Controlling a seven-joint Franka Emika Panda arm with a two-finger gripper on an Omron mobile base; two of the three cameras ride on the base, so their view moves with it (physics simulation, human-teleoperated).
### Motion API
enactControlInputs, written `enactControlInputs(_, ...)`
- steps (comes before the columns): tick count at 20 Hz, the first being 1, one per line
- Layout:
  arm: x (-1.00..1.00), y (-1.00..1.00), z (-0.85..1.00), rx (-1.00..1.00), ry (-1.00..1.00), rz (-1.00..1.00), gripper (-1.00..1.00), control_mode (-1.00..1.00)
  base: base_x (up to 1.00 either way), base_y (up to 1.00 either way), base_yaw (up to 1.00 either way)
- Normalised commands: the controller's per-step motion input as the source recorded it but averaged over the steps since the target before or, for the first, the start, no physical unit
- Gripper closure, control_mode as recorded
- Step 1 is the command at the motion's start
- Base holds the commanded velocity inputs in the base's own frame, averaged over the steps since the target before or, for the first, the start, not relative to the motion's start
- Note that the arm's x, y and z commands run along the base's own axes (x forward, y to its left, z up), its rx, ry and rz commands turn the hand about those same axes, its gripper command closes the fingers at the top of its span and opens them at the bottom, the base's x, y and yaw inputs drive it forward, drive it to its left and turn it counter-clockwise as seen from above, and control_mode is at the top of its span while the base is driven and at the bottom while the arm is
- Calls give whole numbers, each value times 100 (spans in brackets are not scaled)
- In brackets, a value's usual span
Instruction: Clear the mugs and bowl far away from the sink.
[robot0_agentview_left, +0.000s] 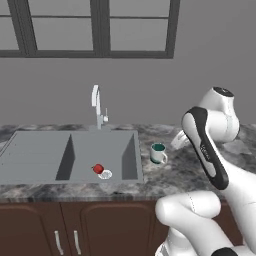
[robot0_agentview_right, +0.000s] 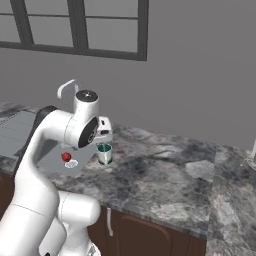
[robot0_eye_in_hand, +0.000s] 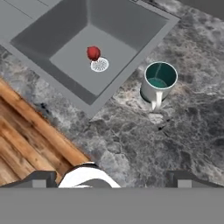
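Note:
The grey sink fills the left of the counter, with its slim faucet behind. A glossy red apple sits in the right basin beside the round drain; the hand view looks down on this red apple. The white mug with a teal inside stands upright on the marbled counter just right of the sink, its handle pointing toward me. My gripper hovers above the counter, near and above the white mug, open and holding nothing. The bowl is out of view.
Marbled counter stretches far to the right of the sink. A pale object stands at its far right edge. Dark brown cabinet doors run below, wooden floor lies in front, and a window sits above.

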Motion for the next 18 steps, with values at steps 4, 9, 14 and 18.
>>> enactControlInputs(4,24,0,-24,-2,13,-9,-100,-100,0,0,0)
enactControlInputs(9,14,0,-31,-17,0,-20,-100,-100,0,0,0)
enactControlInputs(14,3,-1,-31,-9,-7,-14,-100,-100,0,0,0)
enactControlInputs(18,15,-5,-29,0,0,4,-100,-100,0,0,0)
